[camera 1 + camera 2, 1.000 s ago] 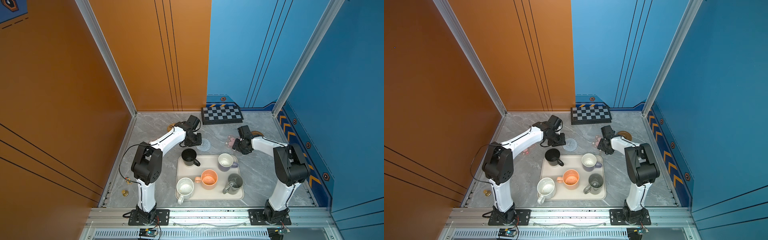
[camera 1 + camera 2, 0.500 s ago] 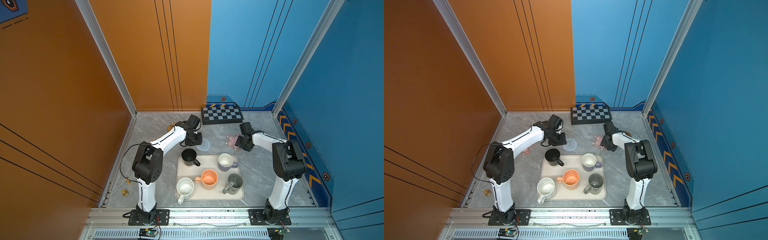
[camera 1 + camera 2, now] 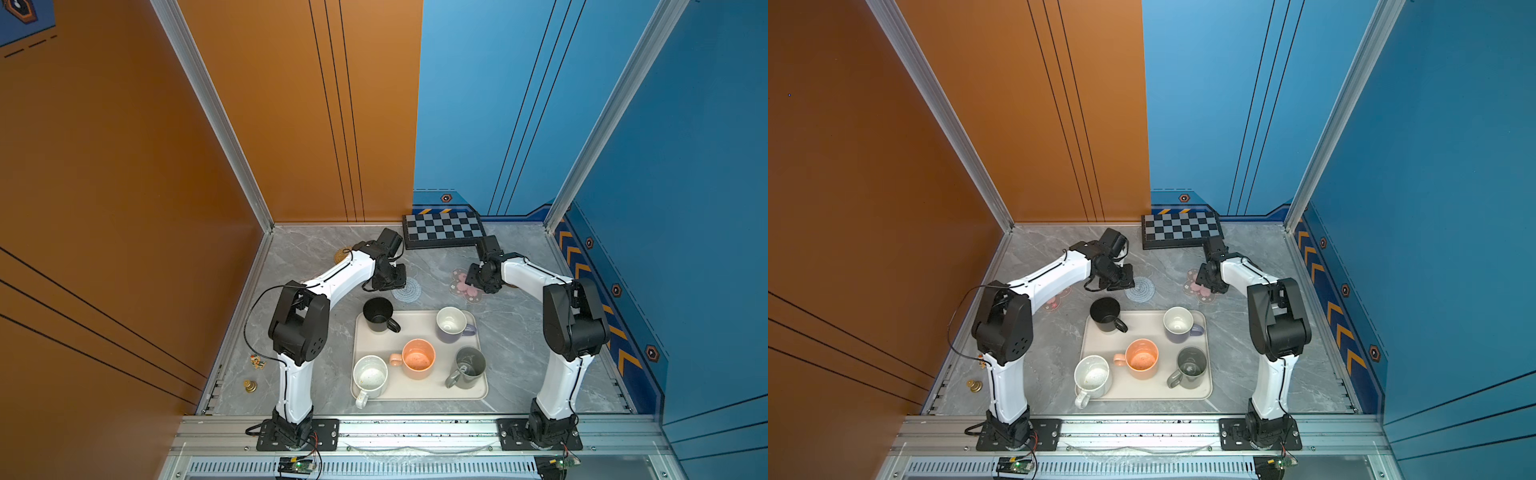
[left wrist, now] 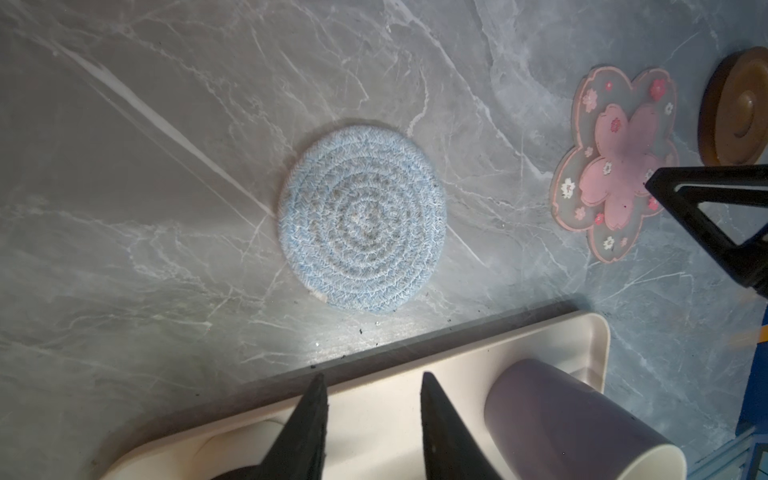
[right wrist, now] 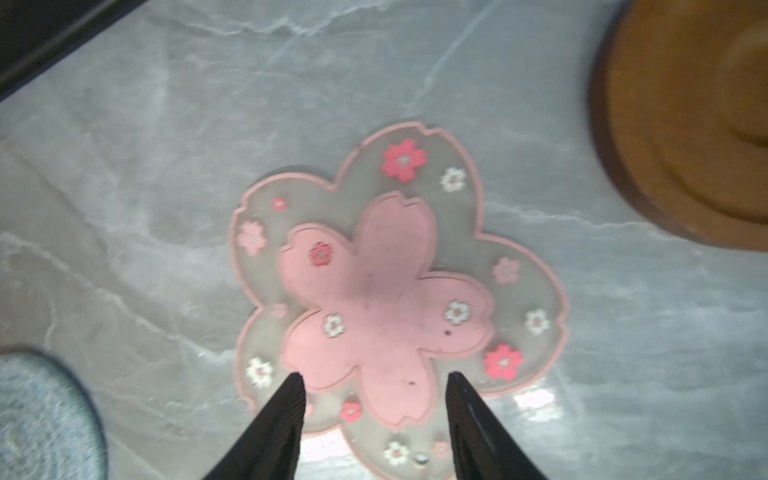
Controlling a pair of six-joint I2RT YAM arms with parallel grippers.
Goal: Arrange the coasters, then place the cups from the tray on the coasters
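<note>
blue-grey coaster (image 4: 362,219) in concentric braided rings, pink flower coaster (image 5: 386,307) dotted with small red and white blossoms, brown coaster (image 5: 690,124), cream tray (image 3: 417,326), black-and-grey checkered board (image 3: 442,229), grey white-veined marbled worktop (image 4: 166,208)

Cups (image 3: 417,359) on tray (image 3: 415,325); coasters (image 3: 409,289) behind it, apparently clear of its rim.

A black-and-grey checkered board (image 3: 444,229) is noted lying flat against the back edge of the grey marble worktop (image 3: 519,332), near its middle. Two small items are recorded just inside the left edge, towards the front: a brass-coloured piece (image 3: 249,386) and a multicoloured trinket (image 3: 257,361), near each other but apart.
</note>
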